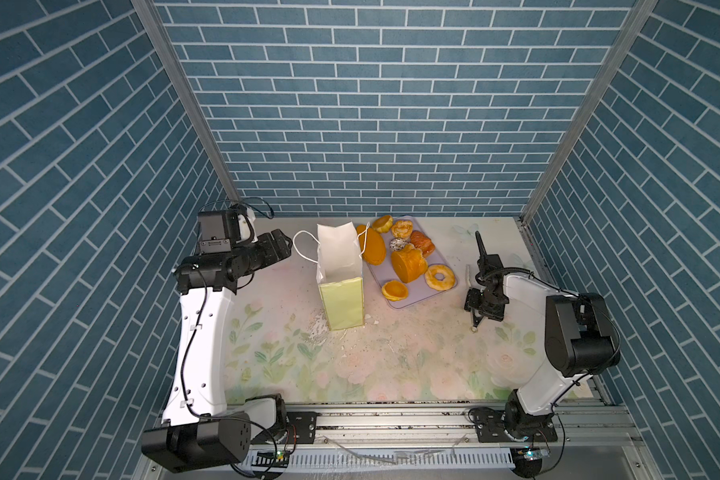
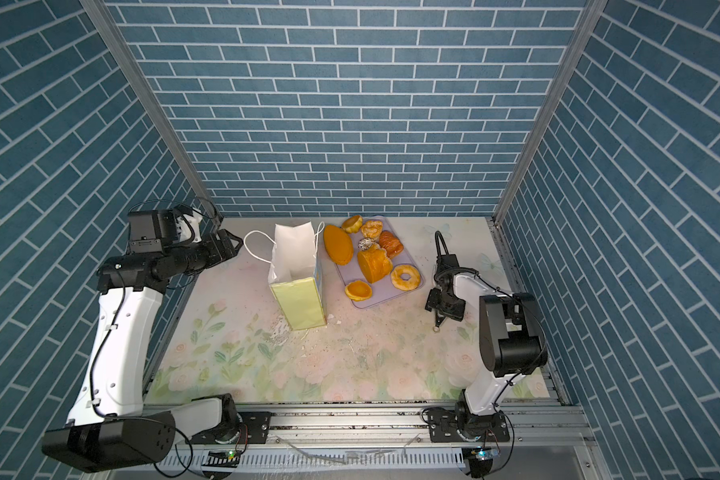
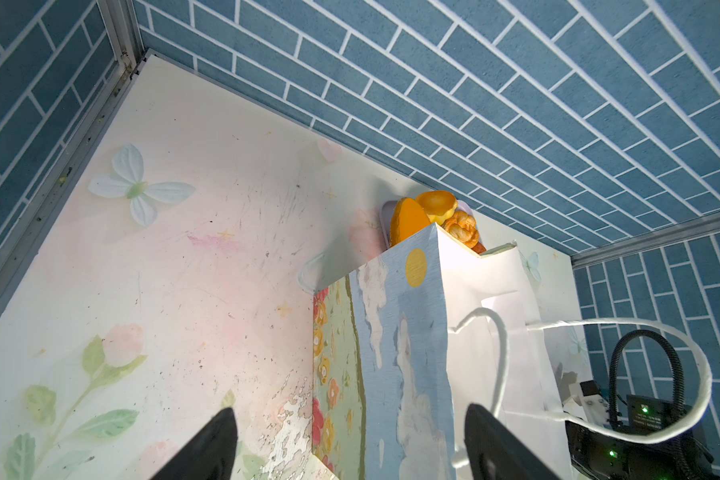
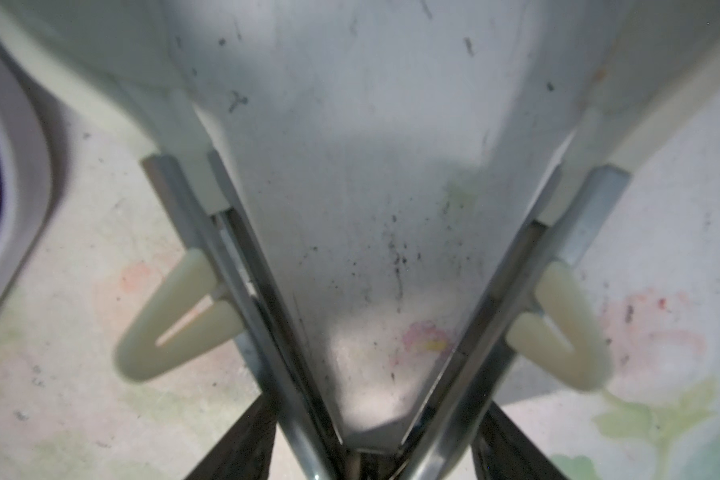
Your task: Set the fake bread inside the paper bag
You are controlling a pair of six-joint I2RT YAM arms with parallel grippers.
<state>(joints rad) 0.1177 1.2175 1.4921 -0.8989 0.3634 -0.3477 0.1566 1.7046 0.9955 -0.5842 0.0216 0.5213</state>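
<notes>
The paper bag stands upright and open at mid-table, its sky-and-meadow face showing in the left wrist view. The fake bread lies on a lavender tray right of the bag: long oval loaf, thick cylinder loaf, ring doughnut, croissant and small buns. My left gripper hovers open and empty, left of the bag. My right gripper is low over the table right of the tray, part open around the hinge end of splayed metal tongs.
White cord handles hang out on both sides of the bag. Blue brick walls enclose the back and sides. Scuffs and crumbs mark the floral mat in front of the bag.
</notes>
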